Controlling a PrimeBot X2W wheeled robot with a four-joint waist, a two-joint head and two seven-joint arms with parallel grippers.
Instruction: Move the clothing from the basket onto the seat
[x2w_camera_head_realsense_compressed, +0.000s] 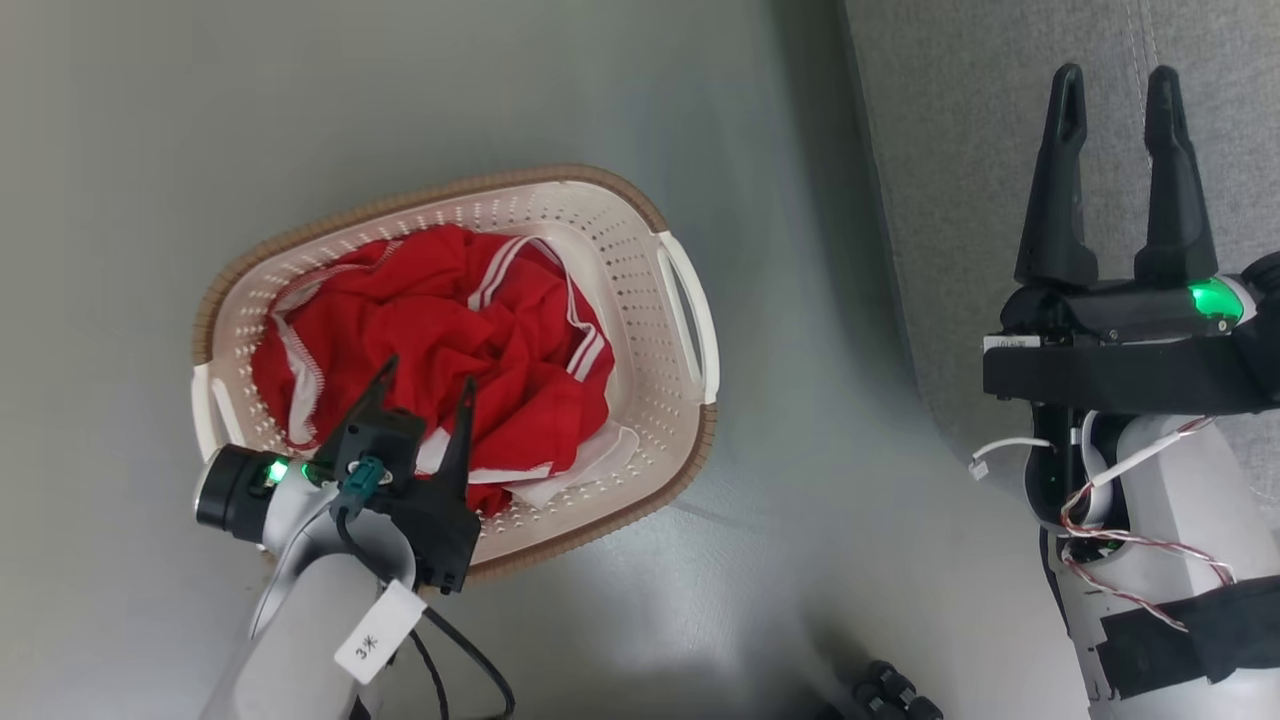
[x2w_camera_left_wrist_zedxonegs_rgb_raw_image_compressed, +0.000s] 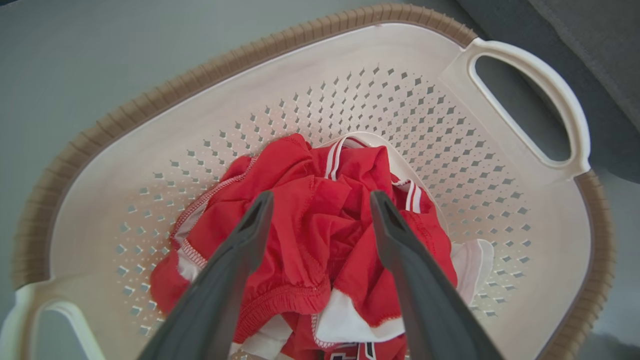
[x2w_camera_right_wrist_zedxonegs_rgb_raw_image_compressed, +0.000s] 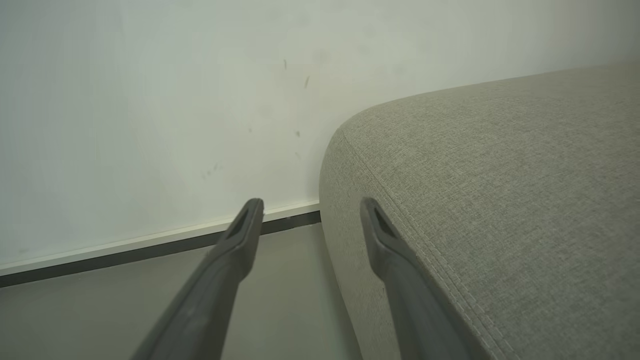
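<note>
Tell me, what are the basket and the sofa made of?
The basket looks like smooth cream plastic with moulded diamond holes; its brown rim may be ribbed plastic too. The sofa looks like grey woven fabric: weave and stitched seam show.

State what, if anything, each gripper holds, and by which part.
Nothing is held. The left gripper is open over the clothing in the basket; the right gripper is open by the seat.

Basket (x2w_camera_head_realsense_compressed: 690, 320) stands on the floor (x2w_camera_head_realsense_compressed: 150, 150), left of the seat (x2w_camera_head_realsense_compressed: 960, 150) and apart from it. Clothing (x2w_camera_head_realsense_compressed: 450, 320) lies heaped in the basket. Left gripper (x2w_camera_head_realsense_compressed: 428, 375) hangs over the heap's near side. Right gripper (x2w_camera_head_realsense_compressed: 1114, 75) hangs over the seat's left edge. A wall (x2w_camera_right_wrist_zedxonegs_rgb_raw_image_compressed: 150, 125) stands beyond the seat's end.
</note>
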